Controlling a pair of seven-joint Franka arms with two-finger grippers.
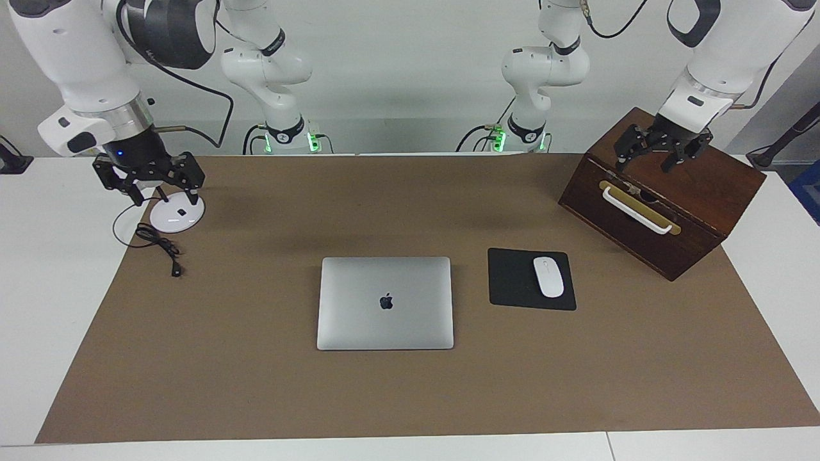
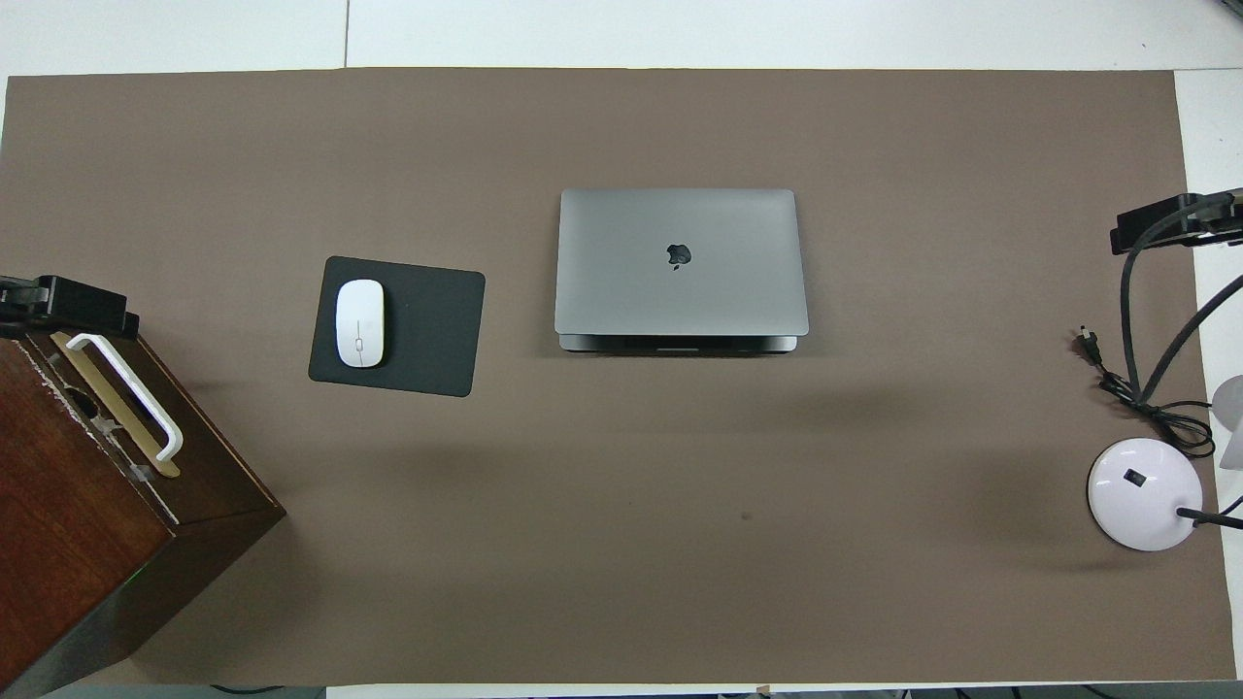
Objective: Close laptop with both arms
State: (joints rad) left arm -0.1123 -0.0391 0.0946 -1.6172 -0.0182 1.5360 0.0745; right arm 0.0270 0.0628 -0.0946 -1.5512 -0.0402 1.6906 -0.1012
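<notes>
1. The laptop (image 1: pixel 385 303) lies on the counter (image 1: pixel 38 288), lid still partly open; closing isn't done, the lid still has to be pushed down.
2. Left end effector (image 1: pixel 655 155) over the wooden box (image 1: pixel 692 218), right end effector (image 1: pixel 148 186) over the lamp base (image 1: pixel 176 216): both spread apart, empty, well away from the laptop between them.
3. Count: one laptop, one mouse (image 1: pixel 548 276), one mouse pad (image 1: pixel 512 282), four arms.

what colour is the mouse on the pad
White mouse on a black pad, clearest in the overhead view.
</notes>
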